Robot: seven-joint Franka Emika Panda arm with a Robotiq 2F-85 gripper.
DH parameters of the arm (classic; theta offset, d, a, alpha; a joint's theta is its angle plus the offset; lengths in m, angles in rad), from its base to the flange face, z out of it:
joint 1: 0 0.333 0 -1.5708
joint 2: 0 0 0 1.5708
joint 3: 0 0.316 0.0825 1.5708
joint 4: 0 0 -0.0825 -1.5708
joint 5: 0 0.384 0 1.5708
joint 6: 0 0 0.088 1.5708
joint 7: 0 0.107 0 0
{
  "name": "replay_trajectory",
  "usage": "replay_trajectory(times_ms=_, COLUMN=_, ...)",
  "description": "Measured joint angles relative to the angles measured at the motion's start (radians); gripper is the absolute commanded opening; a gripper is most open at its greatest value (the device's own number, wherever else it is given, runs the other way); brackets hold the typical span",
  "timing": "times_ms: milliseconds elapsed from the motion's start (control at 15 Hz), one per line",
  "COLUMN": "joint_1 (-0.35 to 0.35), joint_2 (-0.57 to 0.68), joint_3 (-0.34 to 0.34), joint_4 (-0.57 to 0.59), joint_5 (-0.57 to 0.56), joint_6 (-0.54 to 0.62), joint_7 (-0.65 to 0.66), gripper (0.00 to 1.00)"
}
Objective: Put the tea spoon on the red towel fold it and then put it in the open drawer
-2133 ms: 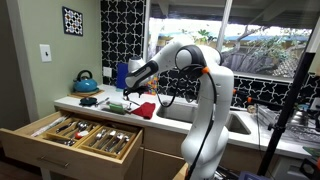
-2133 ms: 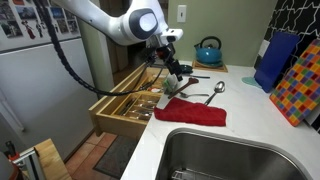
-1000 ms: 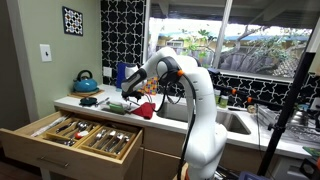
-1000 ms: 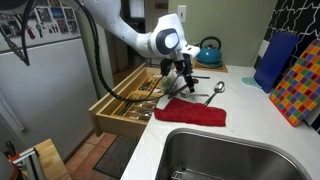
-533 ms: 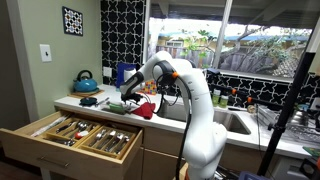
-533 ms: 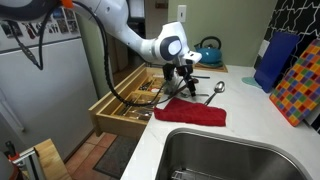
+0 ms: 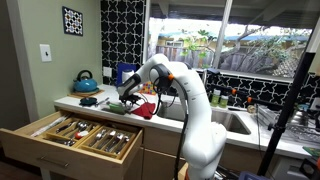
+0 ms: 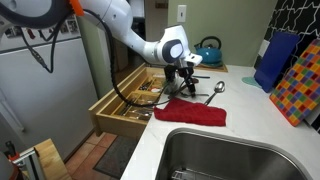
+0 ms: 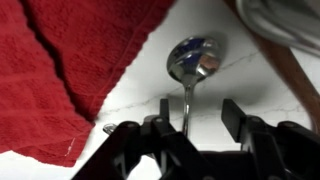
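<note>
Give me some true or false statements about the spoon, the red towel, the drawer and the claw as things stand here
The spoon lies on the red towel. False: it lies on the bare counter beside the towel.
The drawer is open. True.
The claw is shut on the spoon. False: its jaws are open, one on each side of the handle.
A blue kettle stands on the counter. True.

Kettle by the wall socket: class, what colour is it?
The kettle is teal blue, clearest in an exterior view.
</note>
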Motion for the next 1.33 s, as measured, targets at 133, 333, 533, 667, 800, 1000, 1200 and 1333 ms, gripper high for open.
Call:
replay_trajectory(times_ms=133, joint_1=0.0, joint_2=0.01, joint_3=-0.002, joint_4=0.009, joint_5=0.005, joint_6=0.0, joint_7=-0.002, gripper=0.08)
replay_trajectory(times_ms=333, joint_1=0.001, joint_2=0.015, joint_3=-0.006, joint_4=0.019, joint_5=0.009, joint_6=0.0, joint_7=-0.003, gripper=0.0)
replay_trajectory(times_ms=533, joint_1=0.009, joint_2=0.009, joint_3=-0.026, joint_4=0.021, joint_5=0.009, joint_6=-0.004, joint_7=0.003, gripper=0.01)
replay_trajectory(times_ms=667, joint_1=0.013, joint_2=-0.012, joint_3=-0.04, joint_4=0.019, joint_5=0.011, joint_6=-0.032, joint_7=0.007, gripper=0.01)
replay_trajectory(times_ms=800, joint_1=0.013, joint_2=-0.053, joint_3=-0.051, joint_4=0.016, joint_5=0.015, joint_6=-0.099, joint_7=0.007, gripper=0.01)
replay_trajectory(times_ms=1000, joint_1=0.013, joint_2=-0.127, joint_3=-0.07, joint_4=0.006, joint_5=0.005, joint_6=-0.255, joint_7=0.007, gripper=0.01)
replay_trajectory(times_ms=1200, joint_1=0.012, joint_2=-0.183, joint_3=-0.098, joint_4=-0.016, joint_5=-0.061, joint_6=-0.399, joint_7=0.016, gripper=0.01)
replay_trajectory(times_ms=1333, joint_1=0.01, joint_2=-0.195, joint_3=-0.11, joint_4=-0.039, joint_5=-0.108, joint_6=-0.452, joint_7=0.038, gripper=0.01)
